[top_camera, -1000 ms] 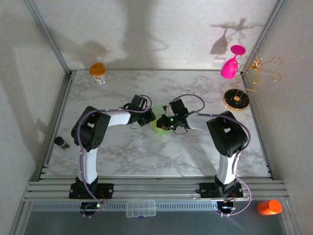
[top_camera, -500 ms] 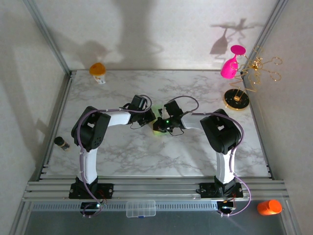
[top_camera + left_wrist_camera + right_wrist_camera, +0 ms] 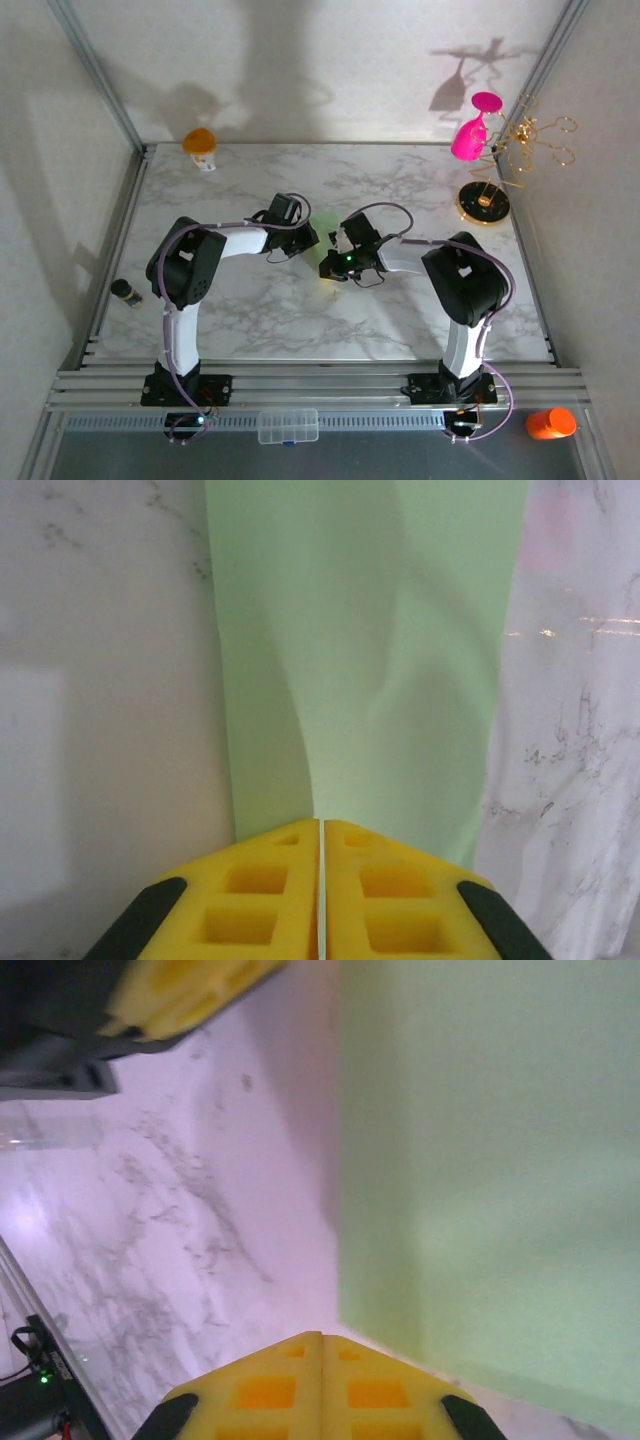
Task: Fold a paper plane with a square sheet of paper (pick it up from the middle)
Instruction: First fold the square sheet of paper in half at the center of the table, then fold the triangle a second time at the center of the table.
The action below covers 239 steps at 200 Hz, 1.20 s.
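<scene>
The square sheet of paper (image 3: 323, 228) is pale green and lies mid-table between the two grippers, mostly hidden by them in the top view. My left gripper (image 3: 305, 240) is shut on the sheet's edge; in the left wrist view the paper (image 3: 370, 660) runs straight out from the yellow fingertips (image 3: 320, 822), with a soft crease in it. My right gripper (image 3: 330, 265) is shut, its tip (image 3: 321, 1336) right at a corner of the paper (image 3: 500, 1160), nothing seen between its pads. The left fingers (image 3: 180, 995) show at the top left of the right wrist view.
A gold stand (image 3: 483, 203) with a pink glass (image 3: 468, 135) hanging on it is at the back right. An orange object (image 3: 200, 143) sits back left. A small dark bottle (image 3: 125, 292) stands at the left edge. A clear box (image 3: 288, 425) and an orange cup (image 3: 550, 423) lie in front of the table.
My right gripper has slid toward the near side along the paper; less green shows in the top view. The left arm has stayed put.
</scene>
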### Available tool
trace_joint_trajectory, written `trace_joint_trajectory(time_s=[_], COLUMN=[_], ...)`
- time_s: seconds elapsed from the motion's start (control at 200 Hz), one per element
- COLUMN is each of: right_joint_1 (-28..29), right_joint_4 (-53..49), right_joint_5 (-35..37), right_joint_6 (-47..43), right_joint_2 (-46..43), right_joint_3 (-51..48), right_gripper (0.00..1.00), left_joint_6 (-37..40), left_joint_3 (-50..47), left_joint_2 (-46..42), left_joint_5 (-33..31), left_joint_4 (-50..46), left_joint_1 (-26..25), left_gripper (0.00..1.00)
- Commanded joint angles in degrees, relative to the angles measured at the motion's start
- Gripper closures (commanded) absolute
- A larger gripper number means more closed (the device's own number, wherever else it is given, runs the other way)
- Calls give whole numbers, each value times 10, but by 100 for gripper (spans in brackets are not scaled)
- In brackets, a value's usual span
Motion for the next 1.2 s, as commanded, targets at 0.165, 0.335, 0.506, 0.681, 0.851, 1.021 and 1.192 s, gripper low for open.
trace_joint_trajectory(time_s=[0.165, 0.335, 0.506, 0.681, 0.851, 1.021, 1.192], right_joint_1=[-54, -94, -109, -118, -118, -118, -118], right_joint_4=[2, -16, -35, -36, -42, -53, -55], right_joint_5=[103, 122, 133, 121, 91, 74, 52], right_joint_6=[29, 29, 42, 60, 61, 61, 57], right_joint_2=[-48, -50, -48, -44, -34, -26, -21], right_joint_3=[-17, -20, -25, -32, -25, -19, -15], right_gripper=[82, 70, 61, 57, 56, 56, 56], left_joint_6=[7, -41, -69, -75, -80, -90, -101], left_joint_3=[17, -19, -33, -32, -33, -42, -56], left_joint_2=[-52, -73, -69, -43, -25, -21, -20], left_joint_5=[11, -18, -51, -58, -65, -67, -65], left_joint_4=[-4, 5, 3, 5, 2, 5, 12], left_joint_1=[-9, -32, -43, -43, -39, -38, -35], left_gripper=[77, 71, 72, 72, 73, 73, 73])
